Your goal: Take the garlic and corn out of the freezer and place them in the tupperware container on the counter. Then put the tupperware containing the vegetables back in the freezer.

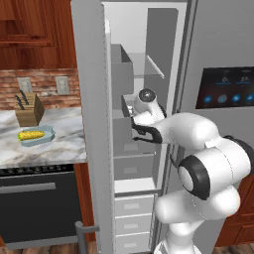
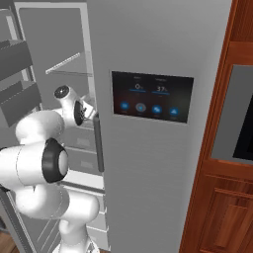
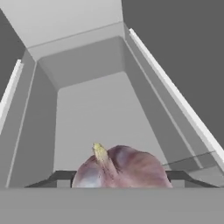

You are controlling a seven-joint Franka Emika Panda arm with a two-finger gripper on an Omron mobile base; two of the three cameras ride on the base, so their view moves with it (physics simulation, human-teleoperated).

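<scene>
A wooden knife block [image 1: 29,110] stands at the left middle of the left base view, dark handles rising from its top; behind it runs a red brick backsplash [image 1: 44,79] with two pale wall outlets [image 1: 24,85] side by side; above, at the upper left, hang reddish wood cabinets [image 1: 30,30]; at the lower left sits a black dishwasher front [image 1: 39,203] with a grey bar handle; in the right base view a dark dispenser panel [image 2: 151,96] with blue lit icons lies at centre on the wide steel door [image 2: 158,188]; tall reddish wood cabinetry [image 2: 217,207] fills the right edge, framing a dark oven window [image 2: 244,123].
</scene>
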